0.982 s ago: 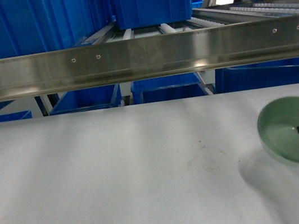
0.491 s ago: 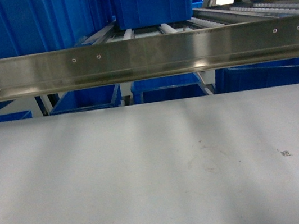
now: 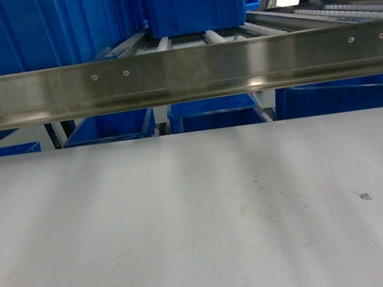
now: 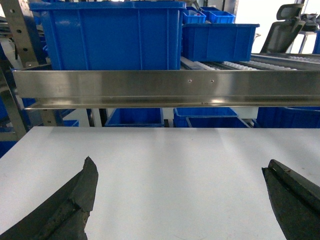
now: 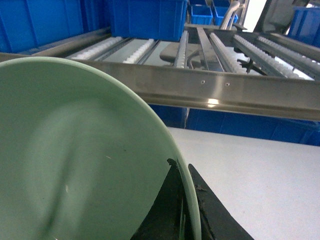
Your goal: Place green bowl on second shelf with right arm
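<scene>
**Bowl raised before the steel shelf**

Above the white table [image 5: 260, 165], the right gripper [image 5: 186, 210] has its fingers pinched on the rim of the green bowl [image 5: 75, 160], at the bowl's 4 o'clock. The steel shelf [image 5: 210, 87] with its rollers lies at 12 o'clock, beyond the bowl. The left gripper [image 4: 180, 200] hangs spread wide, holding nothing.

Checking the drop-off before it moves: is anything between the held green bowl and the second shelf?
Only the shelf's steel front rail lies ahead of the green bowl; the rollers behind it look bare.
</scene>
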Controlling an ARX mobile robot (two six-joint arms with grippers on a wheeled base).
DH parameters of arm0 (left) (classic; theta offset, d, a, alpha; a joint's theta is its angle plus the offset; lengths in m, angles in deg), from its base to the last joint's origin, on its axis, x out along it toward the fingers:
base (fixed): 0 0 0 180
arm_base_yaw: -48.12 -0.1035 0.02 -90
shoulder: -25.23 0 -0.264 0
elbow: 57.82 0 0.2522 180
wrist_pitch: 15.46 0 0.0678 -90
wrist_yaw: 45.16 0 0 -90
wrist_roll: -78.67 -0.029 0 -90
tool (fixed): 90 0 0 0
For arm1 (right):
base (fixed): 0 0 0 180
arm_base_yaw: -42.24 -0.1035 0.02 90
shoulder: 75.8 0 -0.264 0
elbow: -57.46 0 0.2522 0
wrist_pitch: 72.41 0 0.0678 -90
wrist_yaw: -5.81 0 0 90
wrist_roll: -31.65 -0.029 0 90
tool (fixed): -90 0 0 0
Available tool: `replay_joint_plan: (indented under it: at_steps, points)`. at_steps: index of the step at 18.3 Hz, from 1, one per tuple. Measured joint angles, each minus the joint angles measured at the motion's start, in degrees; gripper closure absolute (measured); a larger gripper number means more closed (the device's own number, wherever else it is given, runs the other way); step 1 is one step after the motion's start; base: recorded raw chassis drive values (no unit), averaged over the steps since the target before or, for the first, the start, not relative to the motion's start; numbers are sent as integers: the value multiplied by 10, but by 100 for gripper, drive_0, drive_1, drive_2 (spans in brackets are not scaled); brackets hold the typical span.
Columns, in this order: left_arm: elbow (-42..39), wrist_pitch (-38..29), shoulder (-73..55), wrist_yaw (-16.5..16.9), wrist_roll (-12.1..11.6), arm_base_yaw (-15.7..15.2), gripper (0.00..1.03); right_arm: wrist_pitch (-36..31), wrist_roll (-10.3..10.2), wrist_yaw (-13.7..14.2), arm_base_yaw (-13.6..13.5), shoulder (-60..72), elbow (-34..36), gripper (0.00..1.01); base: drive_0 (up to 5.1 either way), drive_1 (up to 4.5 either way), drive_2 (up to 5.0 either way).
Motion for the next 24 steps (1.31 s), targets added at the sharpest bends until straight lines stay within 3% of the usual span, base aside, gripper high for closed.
replay_joint_plan:
  at_steps: [7,24]
  points:
    - [0,0,0,0,0,0,5,2,-1,1,0,4,1,99,0,0,0]
    - [0,0,0,-1,0,0,5,2,-1,0,0,4,1,99,-475,271,271]
